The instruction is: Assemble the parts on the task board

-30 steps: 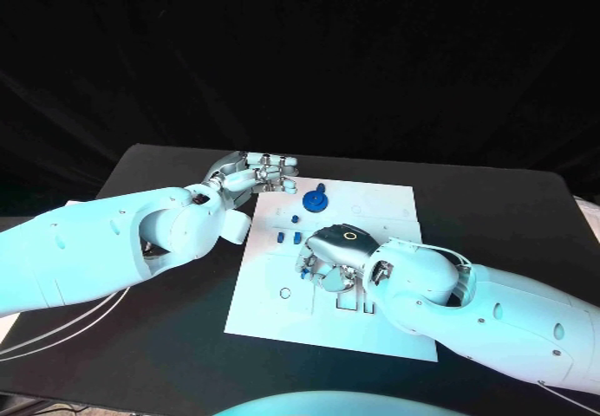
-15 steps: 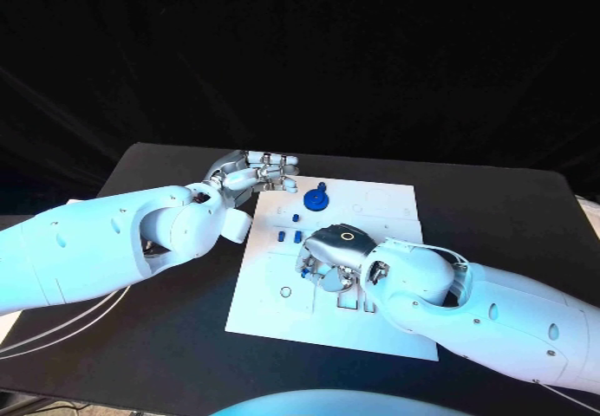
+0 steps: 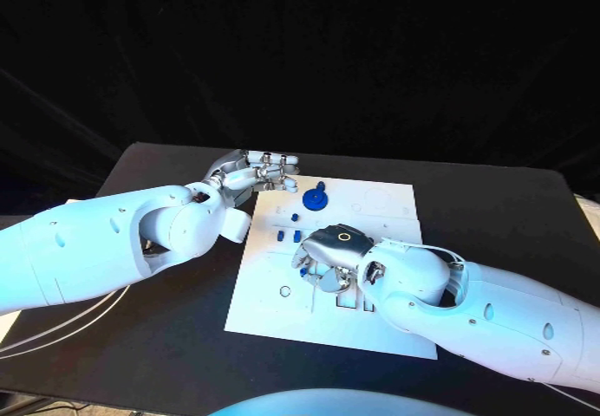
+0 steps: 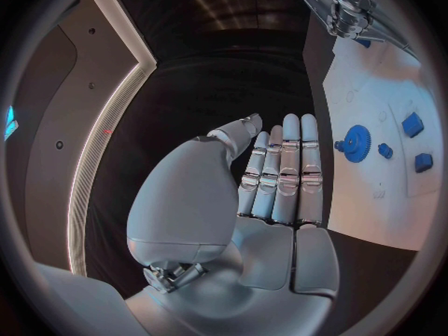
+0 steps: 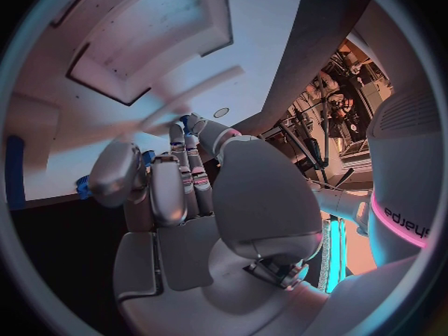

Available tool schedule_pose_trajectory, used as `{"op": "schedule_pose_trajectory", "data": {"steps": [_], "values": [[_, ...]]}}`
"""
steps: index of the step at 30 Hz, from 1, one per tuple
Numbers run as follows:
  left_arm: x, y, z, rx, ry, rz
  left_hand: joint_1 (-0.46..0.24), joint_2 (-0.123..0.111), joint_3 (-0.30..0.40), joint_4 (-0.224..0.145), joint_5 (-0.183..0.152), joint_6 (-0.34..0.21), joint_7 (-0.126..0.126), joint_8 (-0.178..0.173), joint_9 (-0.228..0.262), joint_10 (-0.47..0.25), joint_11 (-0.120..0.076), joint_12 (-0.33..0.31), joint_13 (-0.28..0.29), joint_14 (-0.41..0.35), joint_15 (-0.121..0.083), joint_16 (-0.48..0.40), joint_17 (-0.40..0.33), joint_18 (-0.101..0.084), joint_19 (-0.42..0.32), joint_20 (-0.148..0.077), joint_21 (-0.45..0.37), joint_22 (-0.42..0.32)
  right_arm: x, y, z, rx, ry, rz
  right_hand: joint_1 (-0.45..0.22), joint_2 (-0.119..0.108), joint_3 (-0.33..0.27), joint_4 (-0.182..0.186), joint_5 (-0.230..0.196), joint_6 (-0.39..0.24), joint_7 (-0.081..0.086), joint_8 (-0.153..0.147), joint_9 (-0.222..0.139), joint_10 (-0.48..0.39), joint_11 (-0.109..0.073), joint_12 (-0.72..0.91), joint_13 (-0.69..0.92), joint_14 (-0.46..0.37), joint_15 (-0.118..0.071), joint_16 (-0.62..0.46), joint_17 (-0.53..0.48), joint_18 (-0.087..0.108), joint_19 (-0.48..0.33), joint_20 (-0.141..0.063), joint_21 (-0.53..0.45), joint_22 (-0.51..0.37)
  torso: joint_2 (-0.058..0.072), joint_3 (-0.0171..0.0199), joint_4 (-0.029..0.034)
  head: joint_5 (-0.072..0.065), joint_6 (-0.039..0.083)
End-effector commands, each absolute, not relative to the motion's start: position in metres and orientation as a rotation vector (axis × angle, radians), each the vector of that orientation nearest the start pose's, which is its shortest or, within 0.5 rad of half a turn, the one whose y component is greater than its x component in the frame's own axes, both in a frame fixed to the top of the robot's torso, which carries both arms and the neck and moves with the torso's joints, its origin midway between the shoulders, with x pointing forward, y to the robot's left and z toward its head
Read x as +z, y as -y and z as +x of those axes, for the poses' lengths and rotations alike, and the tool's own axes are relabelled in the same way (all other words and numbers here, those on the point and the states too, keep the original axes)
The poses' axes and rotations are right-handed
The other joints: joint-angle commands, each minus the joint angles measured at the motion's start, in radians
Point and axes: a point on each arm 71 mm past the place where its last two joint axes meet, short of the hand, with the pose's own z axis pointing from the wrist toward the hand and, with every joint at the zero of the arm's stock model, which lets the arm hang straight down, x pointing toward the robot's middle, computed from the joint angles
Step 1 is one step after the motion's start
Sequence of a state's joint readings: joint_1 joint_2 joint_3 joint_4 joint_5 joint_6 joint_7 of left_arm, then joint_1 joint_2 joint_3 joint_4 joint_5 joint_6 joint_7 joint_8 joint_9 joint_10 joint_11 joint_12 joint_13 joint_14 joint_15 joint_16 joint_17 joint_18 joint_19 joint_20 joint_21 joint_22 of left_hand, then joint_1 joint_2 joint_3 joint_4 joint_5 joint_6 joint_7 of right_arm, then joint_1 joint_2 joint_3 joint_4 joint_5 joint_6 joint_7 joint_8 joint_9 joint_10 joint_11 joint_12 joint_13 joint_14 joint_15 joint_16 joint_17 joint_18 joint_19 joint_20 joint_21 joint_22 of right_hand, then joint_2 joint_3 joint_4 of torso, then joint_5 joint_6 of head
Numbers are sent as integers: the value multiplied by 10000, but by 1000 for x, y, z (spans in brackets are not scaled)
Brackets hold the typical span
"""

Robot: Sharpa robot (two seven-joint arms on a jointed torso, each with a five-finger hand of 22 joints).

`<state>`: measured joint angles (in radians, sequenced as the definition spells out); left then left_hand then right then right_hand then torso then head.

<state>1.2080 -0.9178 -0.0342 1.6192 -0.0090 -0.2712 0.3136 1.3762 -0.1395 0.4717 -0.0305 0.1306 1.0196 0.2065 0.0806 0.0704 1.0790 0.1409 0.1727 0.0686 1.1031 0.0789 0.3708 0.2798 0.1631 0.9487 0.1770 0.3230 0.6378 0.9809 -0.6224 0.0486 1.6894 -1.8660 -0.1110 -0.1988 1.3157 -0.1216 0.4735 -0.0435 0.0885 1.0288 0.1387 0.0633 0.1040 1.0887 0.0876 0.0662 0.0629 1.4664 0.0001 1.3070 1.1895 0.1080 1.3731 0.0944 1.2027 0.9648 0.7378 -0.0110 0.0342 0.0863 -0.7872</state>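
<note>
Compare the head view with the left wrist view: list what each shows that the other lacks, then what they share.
Head view alone: the whole task board on the black table, and most of the right hand bent down over the board's middle, thumb and index fingertips at a small blue part, but any hold cannot be told.

Left wrist view alone: the left hand's palm side, fingers straight and together, holding nothing.

Both: the left hand beside the board's far corner, part of the right hand, the round blue gear, small blue parts nearby, and the white board.
</note>
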Motion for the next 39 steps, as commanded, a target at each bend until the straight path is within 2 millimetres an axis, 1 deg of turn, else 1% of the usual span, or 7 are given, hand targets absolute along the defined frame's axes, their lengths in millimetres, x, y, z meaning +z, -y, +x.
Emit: {"op": "schedule_pose_trajectory", "data": {"steps": [1,10,15,21,23,29,39], "values": [[-169,-210,471,-16149,-15236,-11076,-29,71,-51,7,54,-25,9,56,1,-75,29,63,-17,67,-8,-57,-14,170,71,-10,-43,-19,-232,50,395,7597,-17042,-6161,12,-33,-115,-36,-15,-121,46,8,-44,-436,130,55,21,343,66,-63,-90,113,-125,42,-229,-320,-8,4,10,-14,17],[-169,-211,471,-16132,-15244,-11088,-24,79,-54,3,56,-25,7,57,1,-84,28,62,-18,72,-7,-81,-20,170,70,-10,-52,-33,-224,55,392,8101,-16447,-5663,109,62,-195,-93,191,-16,77,64,-37,-578,138,265,54,295,74,-180,-262,125,-104,75,-291,-387,6,12,5,-51,43],[-169,-212,472,-16106,-15241,-11100,-24,79,-54,3,56,-25,7,57,1,-84,28,62,-18,72,-7,-81,-20,170,70,-10,-52,-33,-214,64,389,8342,-16031,-5276,171,115,-173,-135,341,36,71,63,-37,-429,102,498,79,284,49,-213,-307,125,-59,55,-287,-374,-18,8,-17,-98,136],[-169,-213,472,-16098,-15231,-11075,-26,84,-76,-1,54,-29,11,59,0,-97,30,66,-19,96,-4,-129,-32,170,79,-8,-67,-61,-195,104,402,8365,-16296,-4042,10,31,-292,-65,392,96,17,56,-37,-303,47,700,60,279,3,-268,-399,123,-24,40,-314,-411,-54,-7,-57,-351,312],[-169,-214,472,-16090,-15227,-11072,-46,82,-99,10,50,-30,12,61,0,-99,34,70,-19,111,-1,-147,-35,168,85,-4,-75,-75,-188,118,409,8279,-16359,-3702,-15,-16,-357,-58,457,38,-51,22,-56,-515,-9,628,9,267,-131,-327,-477,148,-29,-29,-361,-472,-79,-18,-87,-389,356],[-169,-215,472,-16068,-15218,-11072,-49,82,-103,11,49,-30,12,61,0,-100,34,71,-19,113,-1,-151,-36,167,86,-3,-76,-78,-165,161,426,7273,-16058,-3675,-54,-159,-583,-66,636,-56,-147,5,-89,-660,-39,617,3,284,-219,-335,-490,139,6,-106,-377,-472,-122,-27,-175,-472,426],[-169,-213,472,-16155,-15275,-11030,-45,85,-112,8,49,-29,9,63,1,-100,32,74,-18,126,-4,-162,-38,169,93,-3,-79,-87,-165,182,434,5412,-16420,-4857,-17,-245,-933,-54,606,-147,-290,-2,-127,-917,-177,557,-3,319,-440,-352,-519,128,71,-313,-403,-475,-159,-24,-201,-521,472]]}}
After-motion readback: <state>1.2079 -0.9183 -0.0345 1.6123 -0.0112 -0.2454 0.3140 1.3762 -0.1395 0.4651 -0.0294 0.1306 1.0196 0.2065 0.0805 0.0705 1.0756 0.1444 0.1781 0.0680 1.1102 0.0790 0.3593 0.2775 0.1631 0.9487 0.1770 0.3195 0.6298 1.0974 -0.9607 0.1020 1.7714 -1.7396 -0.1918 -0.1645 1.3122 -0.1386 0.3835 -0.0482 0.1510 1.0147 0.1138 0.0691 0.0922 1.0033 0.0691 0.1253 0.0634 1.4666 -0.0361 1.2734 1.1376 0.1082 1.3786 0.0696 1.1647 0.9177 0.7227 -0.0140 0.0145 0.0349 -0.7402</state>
